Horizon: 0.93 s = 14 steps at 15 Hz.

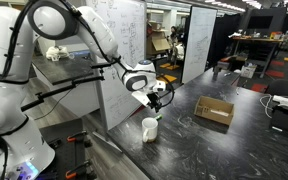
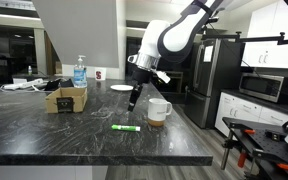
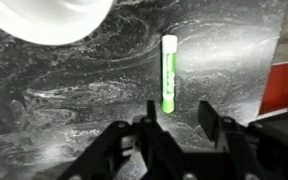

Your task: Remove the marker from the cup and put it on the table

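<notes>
A slim green and white marker (image 2: 125, 128) lies flat on the dark glossy table (image 2: 44, 135), in front of the white cup (image 2: 159, 110). In the wrist view the marker (image 3: 169, 72) lies just beyond my fingertips and the cup's rim (image 3: 54, 18) shows at the top left. My gripper (image 2: 134, 103) hangs above the table near the marker, open and empty; its two black fingers (image 3: 174, 110) stand apart with nothing between them. The cup (image 1: 150, 129) stands upright near the table edge, to one side of the gripper (image 1: 154, 100).
A flat brown cardboard box (image 1: 214, 110) lies further along the table; it also shows in an exterior view (image 2: 66, 98) beside a pump bottle (image 2: 79, 72). A plate (image 2: 120, 88) sits at the back. Whiteboard panels (image 1: 119, 50) stand alongside the table.
</notes>
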Tool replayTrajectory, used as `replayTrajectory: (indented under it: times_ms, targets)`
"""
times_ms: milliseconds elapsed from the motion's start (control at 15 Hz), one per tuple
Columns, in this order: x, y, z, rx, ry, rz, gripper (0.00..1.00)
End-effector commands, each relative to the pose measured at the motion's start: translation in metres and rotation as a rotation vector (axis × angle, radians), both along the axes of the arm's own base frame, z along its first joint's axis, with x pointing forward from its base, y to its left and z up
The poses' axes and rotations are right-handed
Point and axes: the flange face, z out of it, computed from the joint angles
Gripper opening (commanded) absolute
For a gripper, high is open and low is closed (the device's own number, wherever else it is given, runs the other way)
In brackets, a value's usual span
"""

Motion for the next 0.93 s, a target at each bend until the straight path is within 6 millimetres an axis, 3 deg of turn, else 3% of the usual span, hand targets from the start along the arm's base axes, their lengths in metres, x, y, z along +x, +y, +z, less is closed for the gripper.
replayTrajectory:
  times_ms: [0,133,200,467,667,867]
  targets:
    - [-0.019,-0.005,0.034,-0.053,0.070,0.024,0.82]
    - [-0.031,-0.011,0.063,-0.092,0.112,0.051,0.97]
    - [-0.037,-0.016,0.078,-0.124,0.135,0.055,1.00]
    - [-0.064,-0.027,0.134,-0.182,0.265,0.092,1.00]
    - [-0.076,-0.026,0.155,-0.174,0.274,0.110,1.00]
    - [-0.080,-0.026,0.158,-0.161,0.259,0.126,1.00]
